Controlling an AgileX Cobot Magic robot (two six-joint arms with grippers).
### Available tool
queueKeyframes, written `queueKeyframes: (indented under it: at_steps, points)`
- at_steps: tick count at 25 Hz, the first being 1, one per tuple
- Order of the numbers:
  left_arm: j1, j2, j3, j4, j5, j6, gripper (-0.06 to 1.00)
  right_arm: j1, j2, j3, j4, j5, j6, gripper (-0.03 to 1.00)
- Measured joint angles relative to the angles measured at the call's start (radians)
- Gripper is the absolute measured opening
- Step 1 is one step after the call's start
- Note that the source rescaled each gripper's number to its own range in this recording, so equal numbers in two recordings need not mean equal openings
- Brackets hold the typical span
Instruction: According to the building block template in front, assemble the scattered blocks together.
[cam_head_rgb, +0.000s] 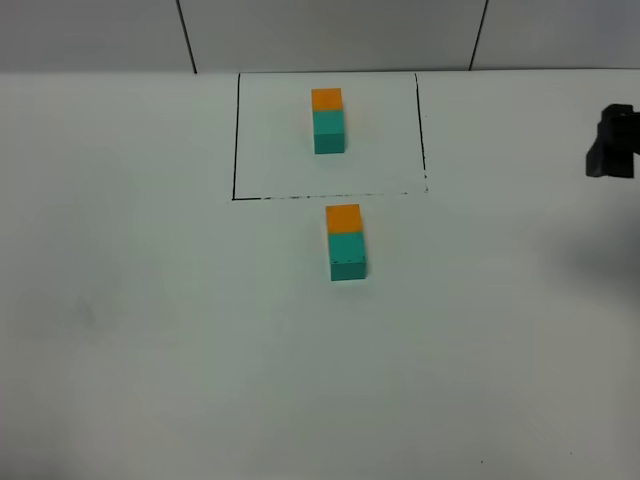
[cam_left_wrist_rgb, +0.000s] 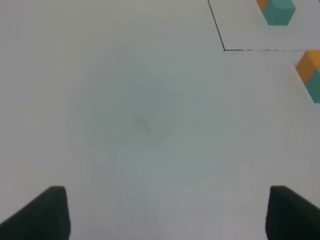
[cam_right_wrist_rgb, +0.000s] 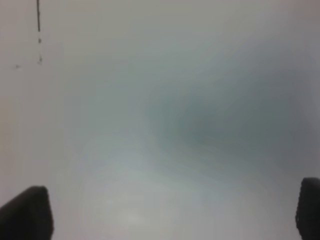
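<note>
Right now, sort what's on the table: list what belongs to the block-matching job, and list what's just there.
Job:
- template, orange over teal, inside the black outline
- orange block, outside the outline
- teal block, touching the orange block

Just there:
- table
- wall behind
- Nothing else lying about; both hands are open and off the blocks.

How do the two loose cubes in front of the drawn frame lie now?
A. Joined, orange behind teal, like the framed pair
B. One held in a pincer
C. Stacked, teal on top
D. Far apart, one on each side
A: the orange cube touches the teal cube, matching the framed pair.
</note>
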Motion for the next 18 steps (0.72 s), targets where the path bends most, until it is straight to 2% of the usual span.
queueKeyframes:
  at_steps: [9, 18]
  points:
    - [0.000, 0.000, 0.000, 0.000, 0.001, 0.000, 0.79, -0.001, -0.478, 0.318, -0.001, 0.042, 0.001, 0.98]
    - [0.000, 0.000, 0.000, 0.000, 0.001, 0.000, 0.79, -0.001, -0.916, 0.478, -0.013, 0.172, 0.004, 0.98]
